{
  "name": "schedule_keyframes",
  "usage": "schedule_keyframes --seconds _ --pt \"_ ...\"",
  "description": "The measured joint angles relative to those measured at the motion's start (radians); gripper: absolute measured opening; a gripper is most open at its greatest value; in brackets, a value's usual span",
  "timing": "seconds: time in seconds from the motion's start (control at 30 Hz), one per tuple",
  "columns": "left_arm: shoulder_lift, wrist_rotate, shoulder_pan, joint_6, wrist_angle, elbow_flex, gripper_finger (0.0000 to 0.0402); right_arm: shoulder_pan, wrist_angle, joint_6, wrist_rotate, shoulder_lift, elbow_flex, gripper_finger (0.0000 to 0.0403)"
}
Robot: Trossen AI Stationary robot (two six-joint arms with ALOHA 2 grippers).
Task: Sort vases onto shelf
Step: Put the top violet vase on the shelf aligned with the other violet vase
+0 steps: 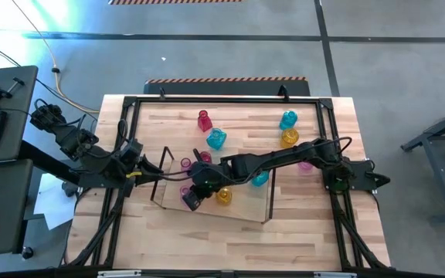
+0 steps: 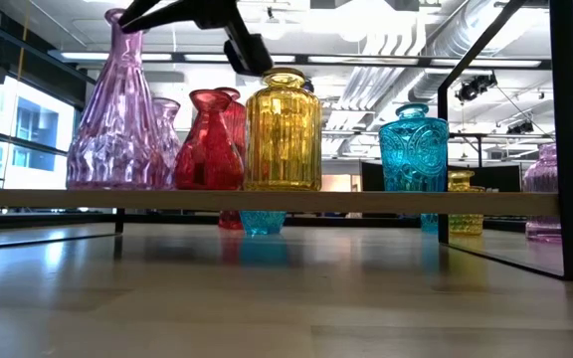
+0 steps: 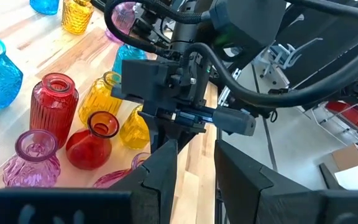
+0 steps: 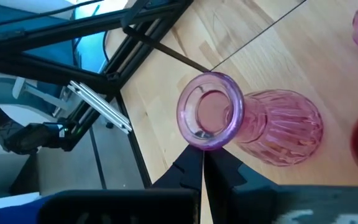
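From above, the right hand [image 1: 192, 198] reaches across the wooden surface [image 1: 323, 224] to the wooden low shelf [image 1: 242, 210], about seven o'clock; the left hand [image 1: 134, 152] waits at nine, fingers part-open. Level view: tall pink ribbed glass vase [image 2: 117, 109] stands on the shelf's end. Right wrist: fingers pressed together, empty, just behind its rim. I'd lift straight away, not brushing it.

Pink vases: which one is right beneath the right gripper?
The tall ribbed pink vase at the shelf's left end; the right gripper is shut beside its rim.
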Motion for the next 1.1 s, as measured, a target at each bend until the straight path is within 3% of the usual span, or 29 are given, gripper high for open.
schedule_keyframes --seconds 1.1 --pt "0.0 0.022 0.0 -0.004 0.0 0.0 0.0099 -0.009 0.038 0.022 0.09 -0.002 0.0 0.0"
